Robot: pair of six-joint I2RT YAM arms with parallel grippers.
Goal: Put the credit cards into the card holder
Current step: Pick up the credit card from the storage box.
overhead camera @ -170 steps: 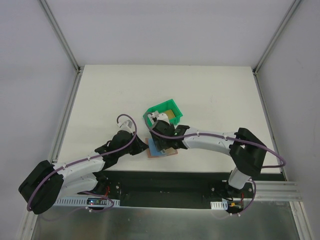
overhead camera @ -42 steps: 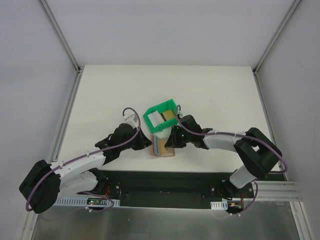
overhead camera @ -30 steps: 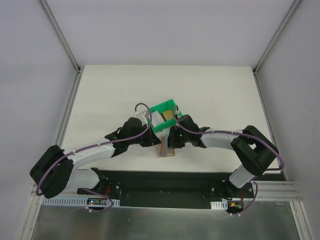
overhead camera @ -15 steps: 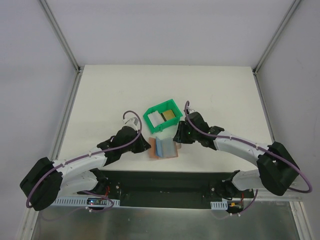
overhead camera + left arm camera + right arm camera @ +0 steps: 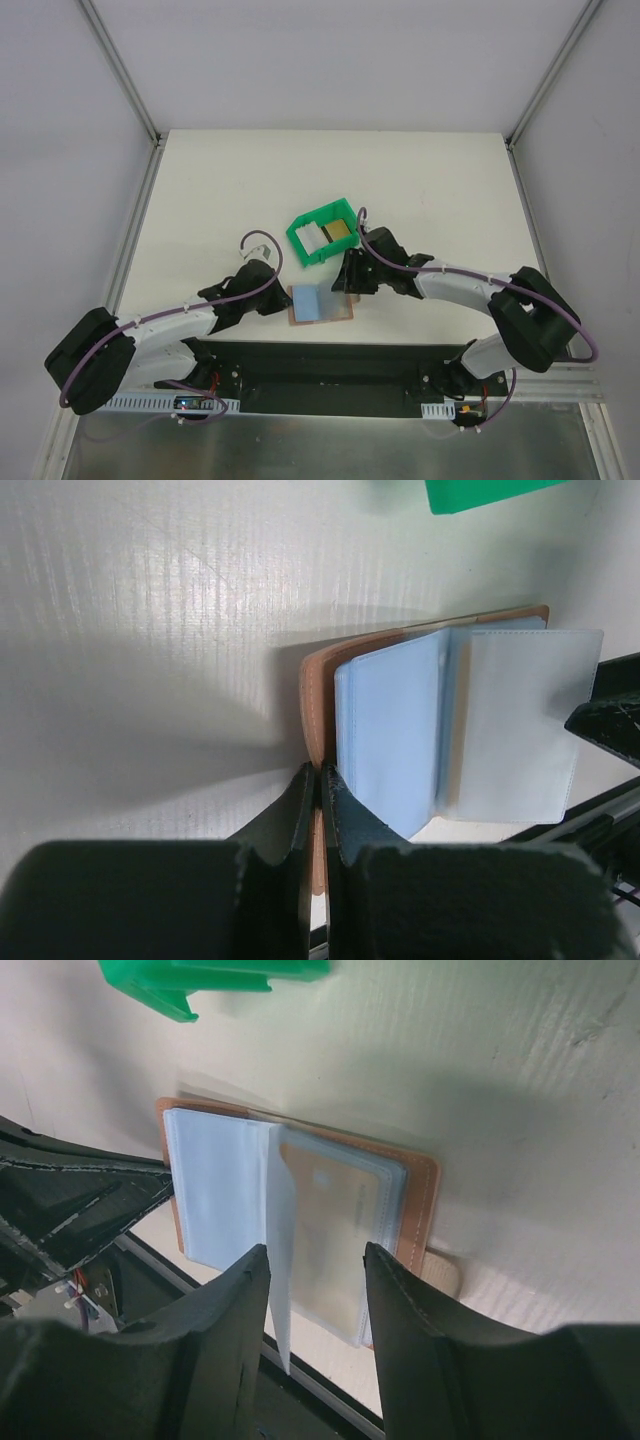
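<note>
The card holder (image 5: 322,304) lies open near the table's front edge, tan leather outside and blue-grey clear sleeves inside. My left gripper (image 5: 318,776) is shut on the holder's left leather cover (image 5: 312,705). Over the holder's right half, my right gripper (image 5: 315,1260) stands open. One clear sleeve page (image 5: 281,1260) stands up between its fingers, close to the left finger. A pale gold card (image 5: 345,1222) shows inside a sleeve. A white card (image 5: 312,239) and a gold card (image 5: 340,231) lie in the green bin (image 5: 300,226).
The green bin (image 5: 200,980) stands just behind the holder, close to both grippers. The holder's snap tab (image 5: 442,1276) sticks out on the right. The table's front edge and a black rail (image 5: 330,360) run just beneath the holder.
The right gripper has opened wider and moved left over the holder's right half. The holder now lies flatter and a little further left, with the left gripper still clamped on its cover.
</note>
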